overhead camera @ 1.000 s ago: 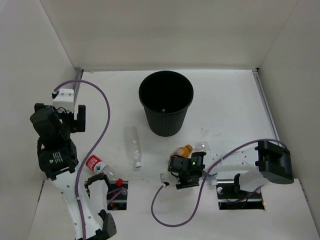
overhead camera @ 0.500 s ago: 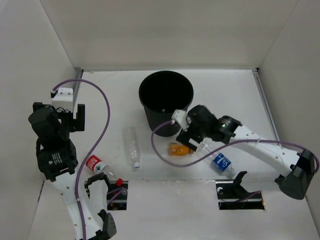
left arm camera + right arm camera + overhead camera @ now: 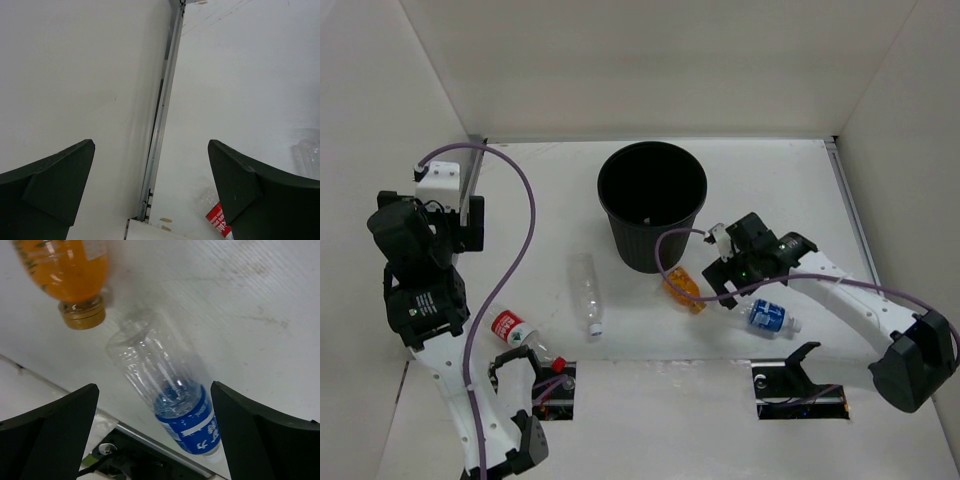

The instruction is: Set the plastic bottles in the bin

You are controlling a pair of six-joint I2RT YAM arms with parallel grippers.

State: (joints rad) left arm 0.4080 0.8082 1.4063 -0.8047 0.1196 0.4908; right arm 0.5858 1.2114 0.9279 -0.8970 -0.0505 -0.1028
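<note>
- Blue-labelled clear bottle (image 3: pixel 167 390) lay on its side on the table (image 3: pixel 790 190), under the gap between the fingers (image 3: pixel 55 432) of the right gripper (image 3: pixel 154 386). Those fingers were spread wide and pinched nothing. As far as we could tell, neither one touched it.
- Just past that bottle's clear end we saw the orange bottle (image 3: pixel 65 265), also on its side. Its cap was turned towards the clear end, with a narrow strip of table between the two.
- From above, we placed the orange bottle just beside the base of the bin (image 3: pixel 652 250), on its near right side. The blue-labelled one lay further right of the bin and nearer to us, apart from it.
- At the left gripper (image 3: pixel 151 142) the fingers (image 3: pixel 50 180) were likewise wide apart and held nothing. The gripper hung well to the left of the bin, above the metal rail (image 3: pixel 162 110) along the table's edge.
- We found the red-labelled red-capped bottle (image 3: pixel 525 335) on its side, well apart from the bin on its near left. Only a corner of its red label showed in the left wrist view.
- Between that one and the bin lay the clear bottle with white cap (image 3: pixel 586 290), near the bin's base on its left. Its cap pointed away from the bin, towards the near edge.
- We saw the bin standing upright on its base, mouth up, with all four bottles outside it on the table.
</note>
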